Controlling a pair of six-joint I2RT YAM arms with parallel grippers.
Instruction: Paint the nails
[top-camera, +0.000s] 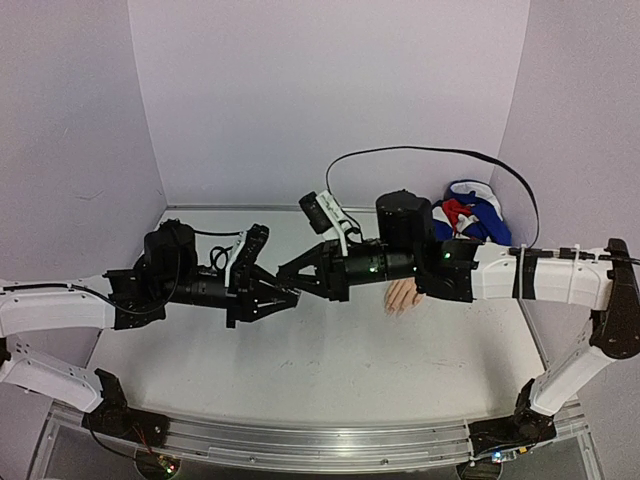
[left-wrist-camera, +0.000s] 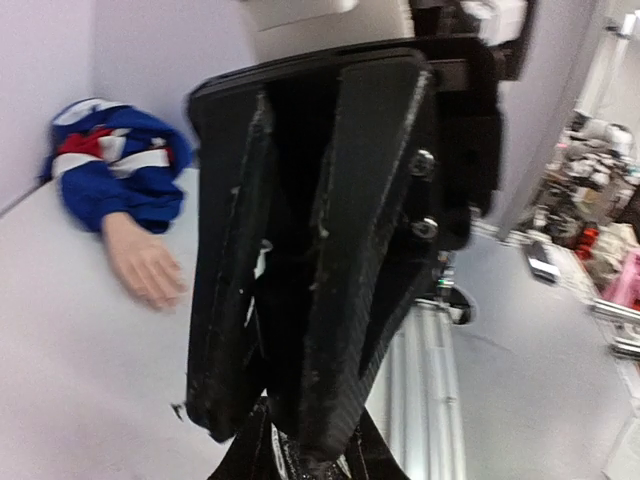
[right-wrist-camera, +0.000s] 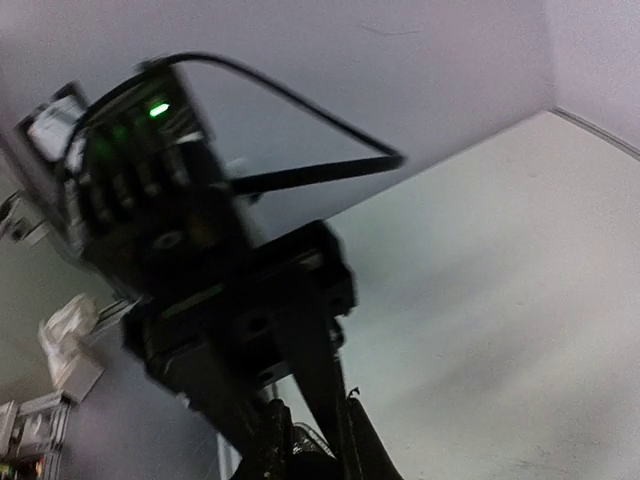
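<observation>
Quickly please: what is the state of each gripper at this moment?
Left gripper: closed; whether it holds something cannot be told.
Right gripper: closed, its tips meeting the left one; anything held cannot be told.

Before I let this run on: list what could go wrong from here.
1. The left gripper and the right gripper, both shut, meet tip to tip above the table. A small misalignment could jam or scrape them.
2. The mannequin hand lies partly hidden beneath the right arm. That arm could nudge it out of place when it swings.
</observation>
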